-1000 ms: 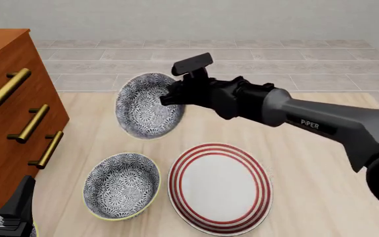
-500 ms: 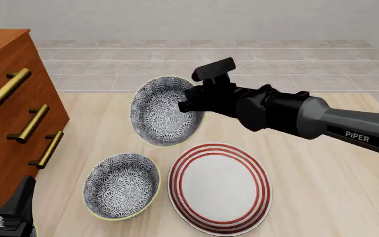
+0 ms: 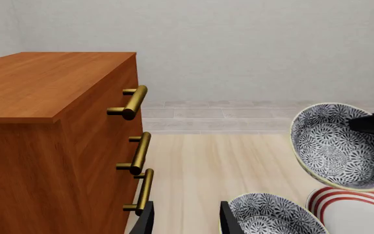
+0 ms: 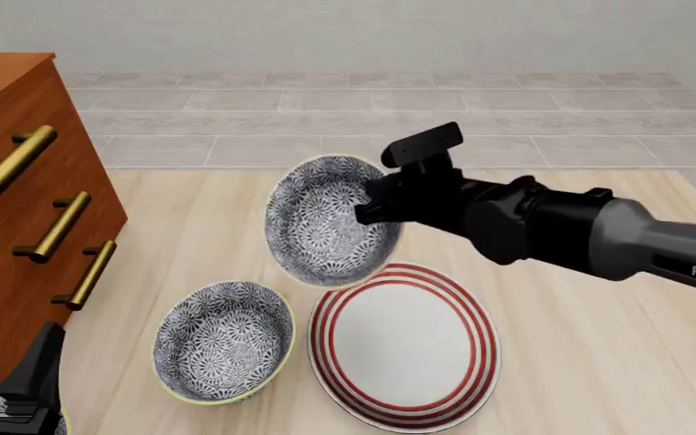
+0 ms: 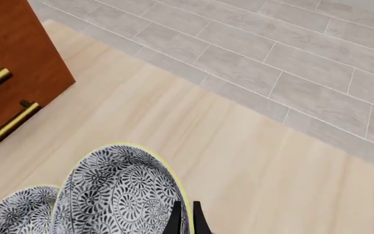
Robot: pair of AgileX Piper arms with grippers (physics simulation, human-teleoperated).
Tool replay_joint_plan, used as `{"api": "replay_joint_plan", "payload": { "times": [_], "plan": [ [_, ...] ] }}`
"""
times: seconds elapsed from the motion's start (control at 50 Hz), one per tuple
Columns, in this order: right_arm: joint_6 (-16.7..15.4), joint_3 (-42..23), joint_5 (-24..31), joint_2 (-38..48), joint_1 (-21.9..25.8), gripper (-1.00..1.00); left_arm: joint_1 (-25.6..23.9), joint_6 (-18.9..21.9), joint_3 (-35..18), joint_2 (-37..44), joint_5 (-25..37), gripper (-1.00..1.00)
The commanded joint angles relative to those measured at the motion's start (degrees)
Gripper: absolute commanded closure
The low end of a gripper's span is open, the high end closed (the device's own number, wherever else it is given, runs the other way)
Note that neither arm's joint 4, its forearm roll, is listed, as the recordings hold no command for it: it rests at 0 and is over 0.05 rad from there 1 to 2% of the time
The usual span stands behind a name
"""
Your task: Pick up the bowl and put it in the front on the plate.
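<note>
Above worktop [image 4: 590,362], right claw [image 4: 370,207] was clamped on rim of bowl [image 4: 323,222], held tilted in air just beyond plate [image 4: 405,346]. Pickup done; lowering onto plate and release left. Second bowl [image 4: 225,340] sat beside plate. Left claw [image 3: 185,219] idle, fingers apart.

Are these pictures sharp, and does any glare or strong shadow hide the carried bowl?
Front view: sharp, even light, no glare; the tilted blue-and-white floral bowl in the right gripper shows clearly above the red-ringed white plate. Right wrist view: equally sharp, bowl cropped at the frame's edge. Left wrist view: crisp, soft shadows only.
</note>
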Motion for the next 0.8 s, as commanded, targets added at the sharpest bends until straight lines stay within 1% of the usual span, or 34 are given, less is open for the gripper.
{"api": "replay_joint_plan", "payload": {
  "times": [0.02, 0.1, 0.26, 0.36, 0.54, 0.58, 0.8],
  "plan": [
    [0.3, 3.6, -0.7, -2.5, -0.6, 1.0, 0.0, 0.0, 0.0, 0.0, 0.0, -1.0],
    [1.4, 4.6, -0.3, -3.1, -0.4, 1.0, 0.0, 0.0, 0.0, 0.0, 0.0, -1.0],
    [1.4, 7.0, -1.1, -3.9, -0.5, 1.0, 0.0, 0.0, 0.0, 0.0, 0.0, -1.0],
    [2.2, 9.0, -1.7, -4.9, -0.4, 1.0, 0.0, 0.0, 0.0, 0.0, 0.0, -1.0],
    [3.3, 11.8, -2.4, -6.6, -1.1, 1.0, 0.0, 0.0, 0.0, 0.0, 0.0, -1.0],
    [4.0, 12.4, -2.6, -6.8, -1.4, 1.0, 0.0, 0.0, 0.0, 0.0, 0.0, -1.0],
    [4.4, 16.1, -3.8, -7.6, -2.6, 1.0, 0.0, 0.0, 0.0, 0.0, 0.0, -1.0]
  ]
}}
